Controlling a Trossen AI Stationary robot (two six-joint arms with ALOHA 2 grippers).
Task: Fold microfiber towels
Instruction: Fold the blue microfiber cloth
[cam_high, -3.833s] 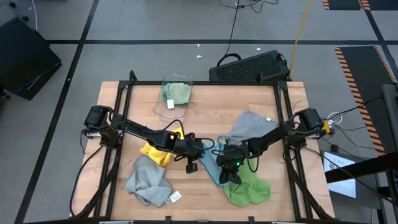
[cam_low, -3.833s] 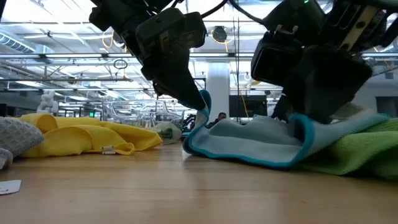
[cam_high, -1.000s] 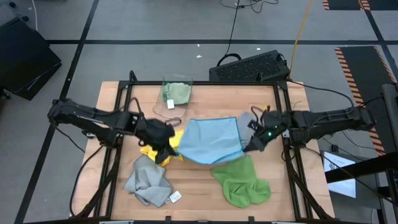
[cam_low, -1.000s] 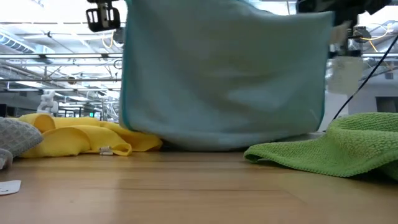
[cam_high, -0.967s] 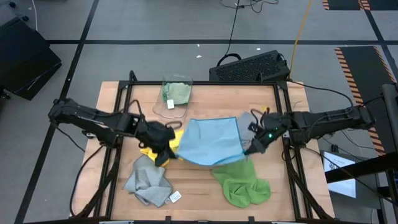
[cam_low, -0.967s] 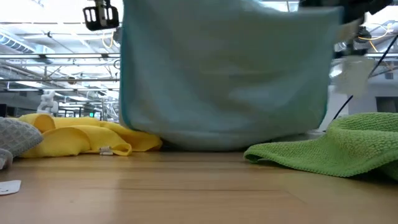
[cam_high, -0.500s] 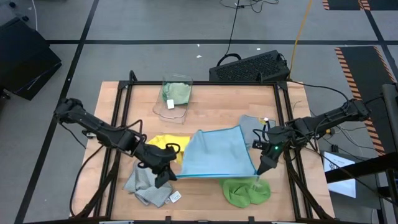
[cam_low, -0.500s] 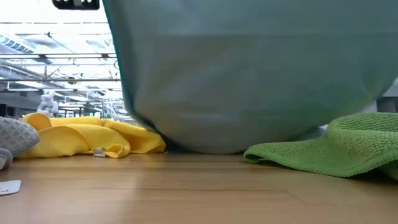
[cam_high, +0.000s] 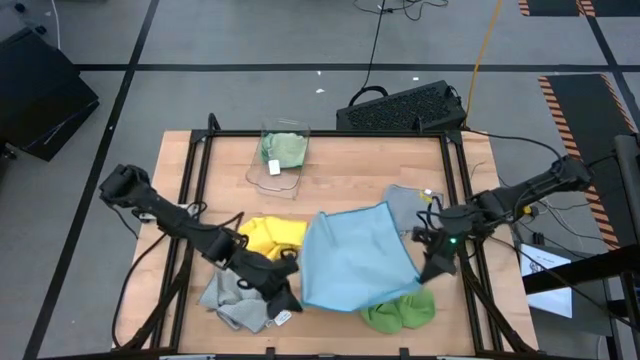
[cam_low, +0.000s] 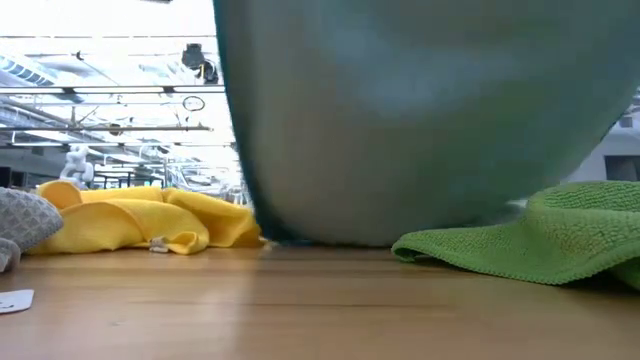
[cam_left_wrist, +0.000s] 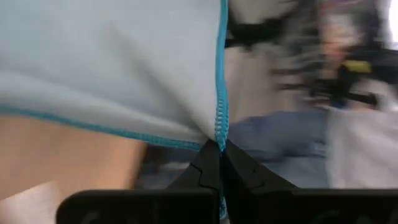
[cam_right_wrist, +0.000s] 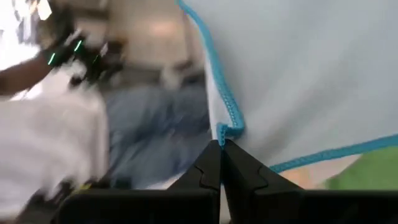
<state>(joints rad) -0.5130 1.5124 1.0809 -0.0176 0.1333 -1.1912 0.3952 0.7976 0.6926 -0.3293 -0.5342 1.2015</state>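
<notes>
Light blue towel (cam_high: 355, 258) nearer front edge

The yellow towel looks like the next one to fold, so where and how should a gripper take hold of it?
The yellow towel lies bunched beside the light blue towel, which both grippers hold spread. Probably best to pinch its free edge on the side away from the blue towel, coming down from above: that edge lies bare on the table, while the blue one hangs close over the other side.

No text, label, brand or number can be read on anything in these views.
</notes>
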